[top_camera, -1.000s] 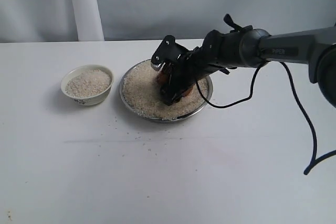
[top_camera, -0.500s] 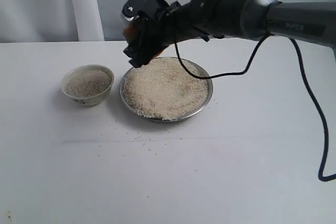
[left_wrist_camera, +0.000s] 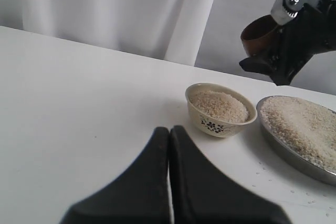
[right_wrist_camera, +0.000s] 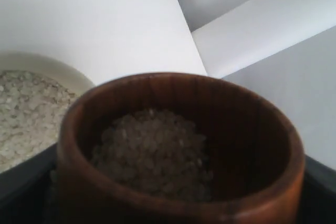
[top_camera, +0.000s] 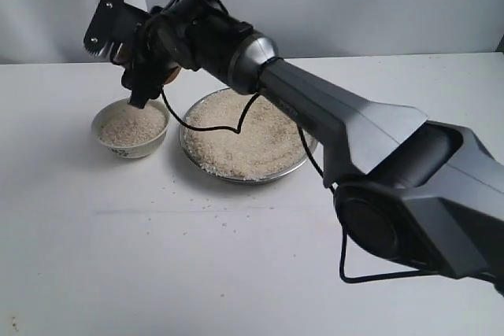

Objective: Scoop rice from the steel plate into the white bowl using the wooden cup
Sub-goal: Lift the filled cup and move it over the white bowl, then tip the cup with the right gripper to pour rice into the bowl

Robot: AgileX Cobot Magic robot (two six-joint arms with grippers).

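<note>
Wooden cup (right_wrist_camera: 247, 145), part-filled with rice (right_wrist_camera: 152, 153), sits clasped between the right gripper's (top_camera: 126, 60) jaws. Just below those jaws stands the white bowl (top_camera: 130, 149), heaped with grains; the steel plate (top_camera: 309, 151) lies beside it. The left gripper's (left_wrist_camera: 169, 135) jaws are pressed together, empty.

The right gripper (top_camera: 116, 68) is way over on the left side, its arm stretched across above the steel plate (top_camera: 309, 147). The jaws are clamped on the wooden cup (top_camera: 120, 54), with just a sliver of brown showing between them. It hangs right over the white bowl (top_camera: 126, 149), which is filled near its rim with rice (top_camera: 132, 123). The plate carries a broad bed of rice too, and loose grains (top_camera: 206, 207) dot the worktop (top_camera: 236, 273) in front.
</note>
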